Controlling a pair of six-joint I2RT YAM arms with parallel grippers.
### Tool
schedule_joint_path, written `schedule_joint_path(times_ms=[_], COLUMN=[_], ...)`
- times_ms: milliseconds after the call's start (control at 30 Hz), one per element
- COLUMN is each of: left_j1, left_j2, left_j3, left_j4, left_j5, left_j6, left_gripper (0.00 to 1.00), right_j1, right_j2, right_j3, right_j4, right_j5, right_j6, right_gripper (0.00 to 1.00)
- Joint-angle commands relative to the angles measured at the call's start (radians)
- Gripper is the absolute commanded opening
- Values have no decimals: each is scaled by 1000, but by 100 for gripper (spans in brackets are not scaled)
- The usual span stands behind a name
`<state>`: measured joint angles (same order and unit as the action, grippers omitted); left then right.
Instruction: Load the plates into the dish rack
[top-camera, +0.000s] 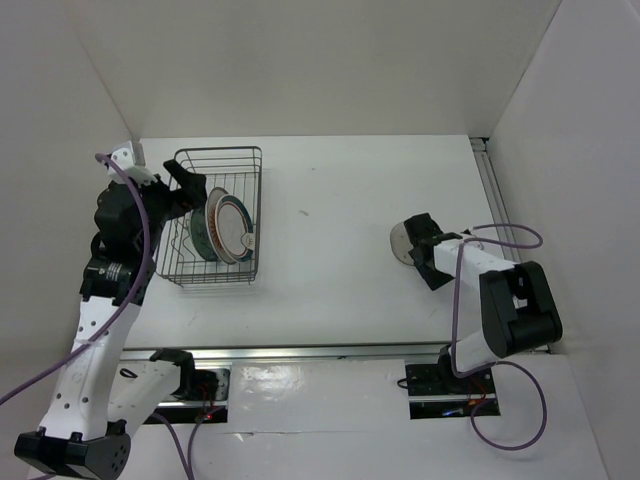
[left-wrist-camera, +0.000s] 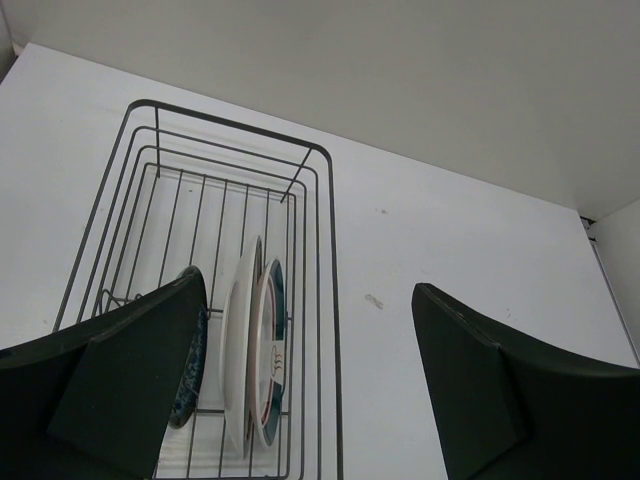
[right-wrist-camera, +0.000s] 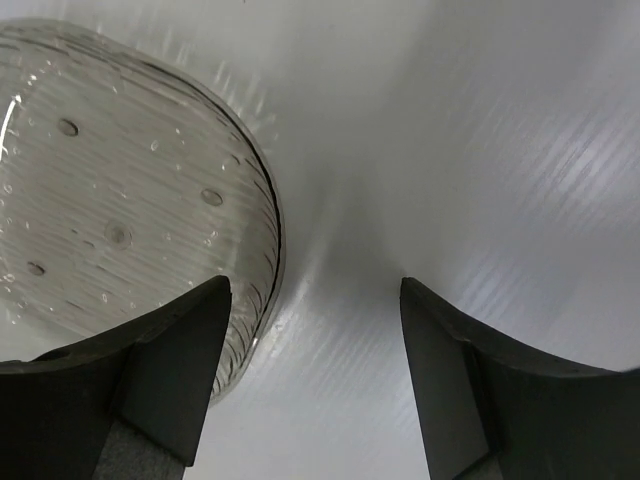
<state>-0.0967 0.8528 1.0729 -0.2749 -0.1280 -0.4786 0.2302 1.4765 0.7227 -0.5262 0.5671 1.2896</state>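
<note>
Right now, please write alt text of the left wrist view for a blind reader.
Three plates stand on edge in a dark wire dish rack on a white table: one teal-blue, two white, side by side. The left gripper's two dark fingers, wide open, frame the bottom corners.

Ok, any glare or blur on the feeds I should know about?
Right wrist: streaky glare washes the table right of the clear glass plate, whose ribbed rim reads sharp; the right fingers are dark and soft. Left wrist: even light, dish rack wires and standing plates crisp, left fingers underexposed. Top external: flat light, faint shadows.
</note>
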Motion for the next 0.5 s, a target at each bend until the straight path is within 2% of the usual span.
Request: schedule_joint_path(times_ms=[0,100,267,333,433,467], left_j1=[5,5,5,5,5,5], left_j2=[-18,-18,-18,-18,-28,-28], left_j3=[-5,-5,-5,-5,-5,-5], left_j4=[51,51,51,51,51,51], left_j5=[-4,5,-4,-13,-13,-13], left_j6=[-17,-17,-17,-17,-17,-17], left_gripper=[100,100,100,100,100,100], right_j1=[-26,-46,-55,-65,-75,-75], right_j2=[36,71,116,125,125,125], right_j3=[1,1,1,1,1,1], right_j4=[57,81,91,91,111,111], right_j5=[-10,-36,-59,-59,-69,-69], right_j6=[-12,-23,-41,-41,-62,-72], right_gripper=[75,72,58,56,38,28])
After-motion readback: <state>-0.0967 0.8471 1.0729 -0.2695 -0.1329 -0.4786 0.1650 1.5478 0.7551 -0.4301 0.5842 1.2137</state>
